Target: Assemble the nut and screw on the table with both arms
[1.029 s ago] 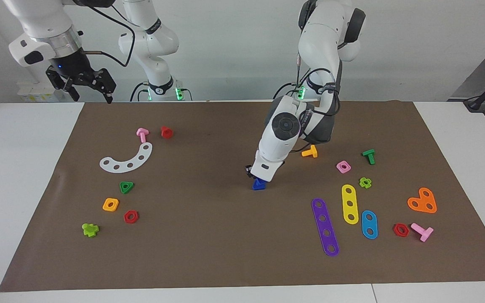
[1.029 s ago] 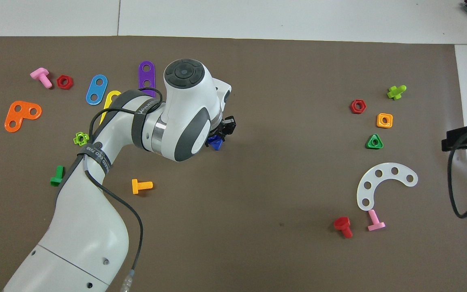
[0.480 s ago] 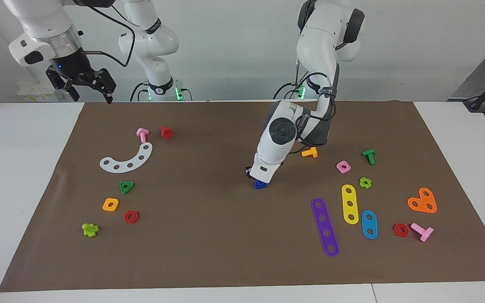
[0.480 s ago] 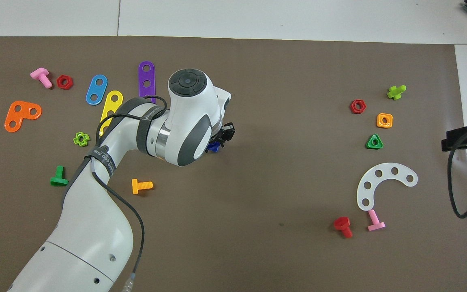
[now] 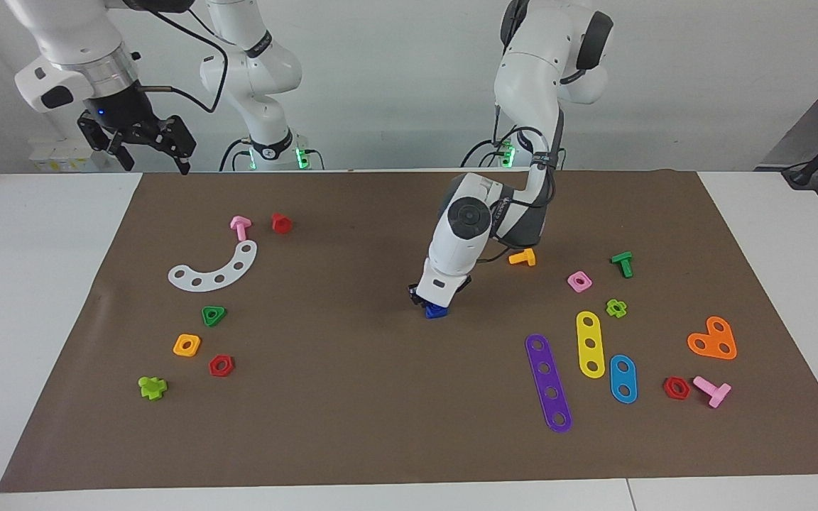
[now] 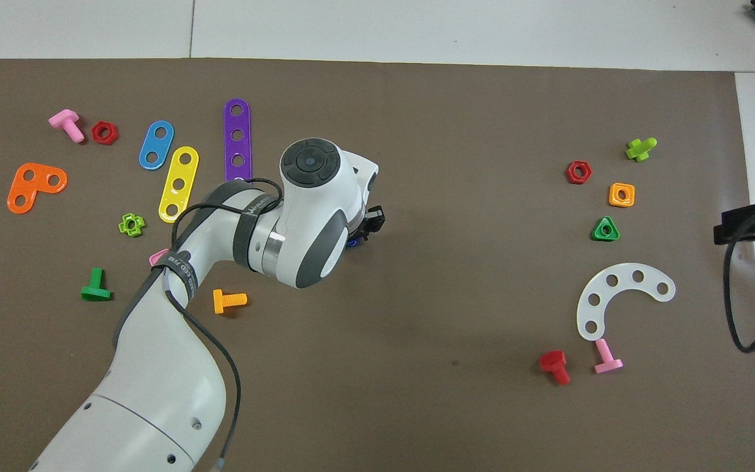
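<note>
The dark-blue nut (image 5: 436, 311) lies on the brown mat (image 5: 352, 397) near the middle of the table. My left gripper (image 5: 432, 304) is down over it, and the hand covers most of it. In the overhead view only a blue sliver of the nut (image 6: 352, 242) shows under the left gripper (image 6: 359, 237). My right gripper (image 5: 157, 168) hangs open and empty in the air over the mat's corner at the right arm's end, and it waits there.
Toward the right arm's end lie a white curved strip (image 5: 214, 270), a green triangular nut (image 5: 214, 315), an orange square nut (image 5: 187, 345) and red nuts. Toward the left arm's end lie purple (image 5: 548, 383), yellow and blue strips, a pink square nut (image 5: 579, 282) and an orange screw (image 5: 522, 257).
My left arm's wrist has come down lower over the nut. The nut stays in about the same spot. The right arm has not moved.
</note>
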